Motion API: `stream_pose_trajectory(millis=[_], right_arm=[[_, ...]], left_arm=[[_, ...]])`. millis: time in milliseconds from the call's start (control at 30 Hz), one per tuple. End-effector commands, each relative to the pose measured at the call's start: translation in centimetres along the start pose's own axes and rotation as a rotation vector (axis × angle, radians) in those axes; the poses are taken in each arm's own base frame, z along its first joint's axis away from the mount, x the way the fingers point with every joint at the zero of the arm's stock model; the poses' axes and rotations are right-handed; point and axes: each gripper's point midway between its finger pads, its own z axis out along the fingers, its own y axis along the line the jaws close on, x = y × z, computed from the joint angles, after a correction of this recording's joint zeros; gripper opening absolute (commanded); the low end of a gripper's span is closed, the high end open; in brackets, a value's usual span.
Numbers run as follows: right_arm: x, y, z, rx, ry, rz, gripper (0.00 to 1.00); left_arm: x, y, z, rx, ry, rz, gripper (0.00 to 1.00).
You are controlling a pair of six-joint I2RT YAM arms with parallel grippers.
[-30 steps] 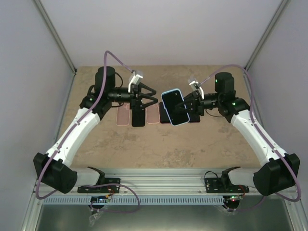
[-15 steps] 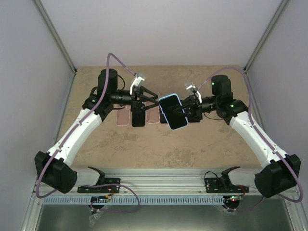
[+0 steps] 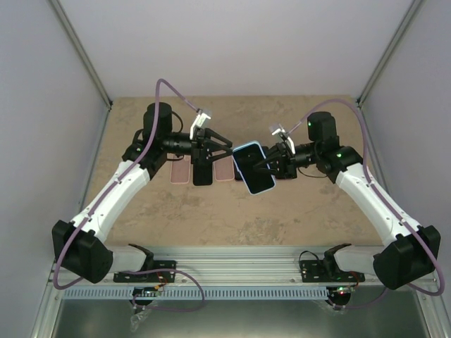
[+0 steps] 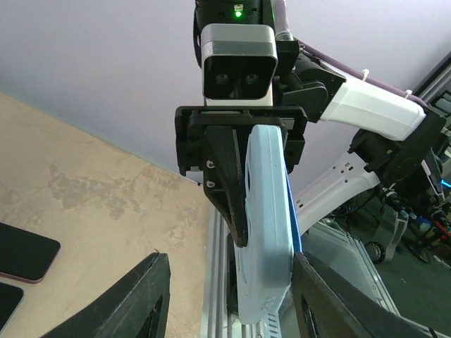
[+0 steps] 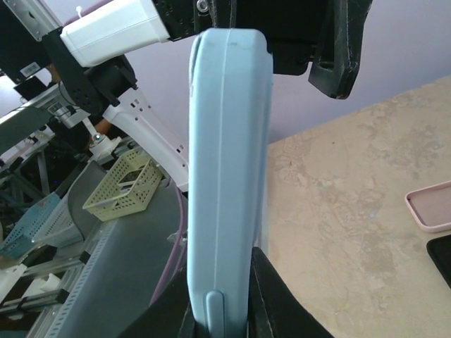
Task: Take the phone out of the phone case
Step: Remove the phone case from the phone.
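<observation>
At the near edge an aluminium rail (image 3: pixel 232 271) carries both arm bases, and a bare stretch of the speckled beige surface (image 3: pixel 232 218) lies beyond it. Further in, raised above the surface between the two arms, the right hand (image 3: pixel 268 167) is clamped tight on the light blue phone case (image 5: pixel 225 176). The phone (image 3: pixel 254 169) is seated in the case, its dark screen turned up toward the overhead camera. The right wrist view shows the case edge-on, its lower end pinched between the two fingers.

The left hand (image 3: pixel 227 149) reaches in from the opposite side with its jaws partly apart and holds nothing. In its own wrist view its fingers (image 4: pixel 141 303) stand on either side of the case's free end, not closed on it.

Behind them, flat on the surface in a row, lie a pink case (image 3: pixel 181 171), a black phone (image 3: pixel 202 174) and a second pink case (image 3: pixel 224 170).
</observation>
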Motion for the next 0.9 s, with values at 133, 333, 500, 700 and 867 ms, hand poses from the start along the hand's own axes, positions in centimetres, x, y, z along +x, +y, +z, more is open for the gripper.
stream_pose_trajectory(millis=[133, 333, 500, 700, 867], right_arm=[[-0.9, 5.2, 0.2, -0.186, -0.003, -0.138, 0.01], [-1.6, 6.1, 0.2, -0.222, -0.006, -0.161, 0.0], [-2.6, 6.9, 0.4, -0.254, -0.006, -0.184, 0.01], [-3.4, 8.0, 0.5, -0.3, -0.006, -0.211, 0.0], [-3.6, 9.1, 0.3, -0.335, -0.01, -0.222, 0.01]], left_arm=[[0.0, 1.3, 0.0, -0.038, -0.016, 0.002, 0.46], [0.8, 2.2, 0.4, -0.065, -0.009, -0.018, 0.42], [1.6, 2.8, 1.1, -0.079, 0.003, -0.035, 0.39], [3.2, 5.4, 1.5, -0.131, 0.017, -0.1, 0.35], [3.9, 6.0, 1.9, -0.102, 0.01, -0.176, 0.35]])
